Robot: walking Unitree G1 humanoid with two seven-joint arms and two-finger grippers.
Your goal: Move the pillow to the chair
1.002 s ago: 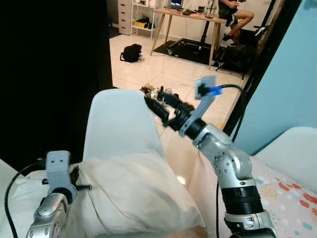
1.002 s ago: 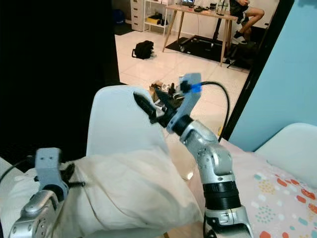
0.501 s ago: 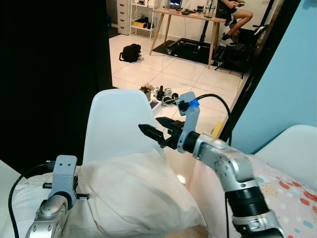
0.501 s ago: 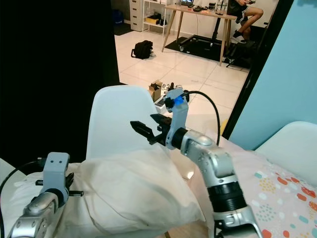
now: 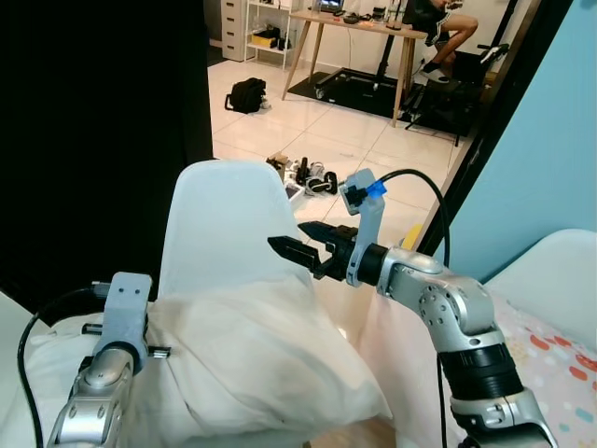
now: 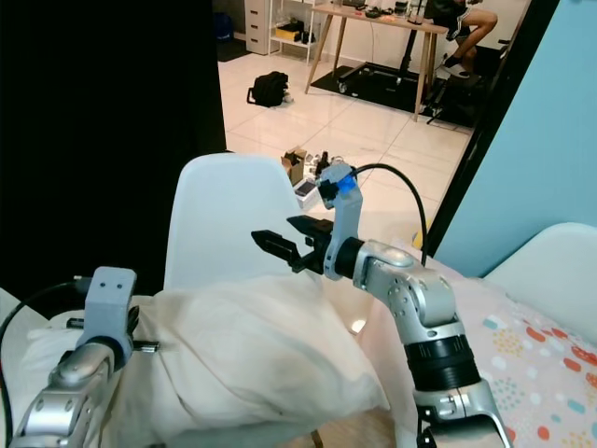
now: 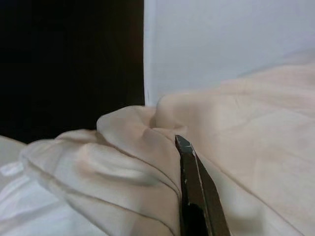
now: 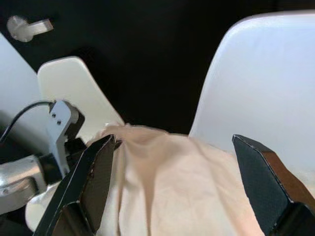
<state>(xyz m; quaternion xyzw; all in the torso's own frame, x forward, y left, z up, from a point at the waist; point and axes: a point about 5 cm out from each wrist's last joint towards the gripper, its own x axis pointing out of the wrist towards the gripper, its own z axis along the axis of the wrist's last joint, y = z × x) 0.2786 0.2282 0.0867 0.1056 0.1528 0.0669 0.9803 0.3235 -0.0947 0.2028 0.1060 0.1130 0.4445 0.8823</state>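
The cream pillow lies on the seat of a white chair, leaning against its backrest. My left gripper is low on the left and pinches the pillow's near corner. In the left wrist view one black finger is pressed into bunched fabric. My right gripper stands open and level just above the pillow's top, in front of the backrest's right edge, touching nothing. In the right wrist view its two fingers are spread wide over the pillow.
A second white chair and a dotted cloth are at the right, by a blue wall. Beyond the doorway are a tiled floor with small clutter, a black bag, a desk and a seated person.
My right gripper came down from the backrest's top edge and turned level, open above the pillow. The left gripper has kept its hold on the pillow's corner.
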